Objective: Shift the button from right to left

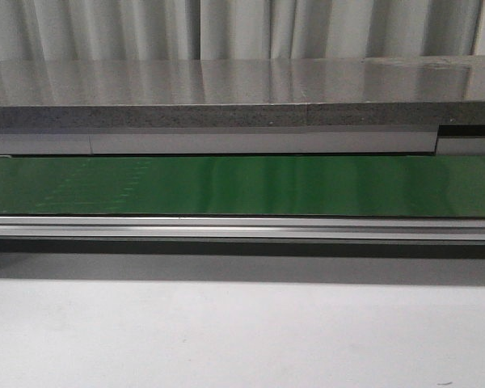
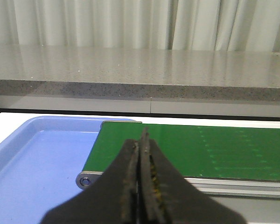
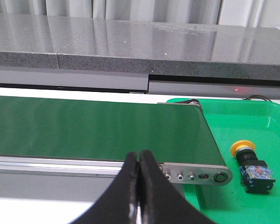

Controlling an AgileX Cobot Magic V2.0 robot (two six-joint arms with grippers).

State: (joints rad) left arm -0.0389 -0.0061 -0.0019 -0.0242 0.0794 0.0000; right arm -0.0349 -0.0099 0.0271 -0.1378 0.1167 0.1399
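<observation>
Plainly, your first job was opening the right gripper (image 3: 138, 161) — both arms' jaws sat closed on nothing — then reaching the button (image 3: 252, 166), which lay in the green tray (image 3: 270, 126) beside the belt (image 3: 98, 128).

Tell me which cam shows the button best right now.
Right wrist view: the button lies in the green tray beside the belt's end, yellow cap and black body unobstructed. Front and left wrist views don't show it at all.
</observation>
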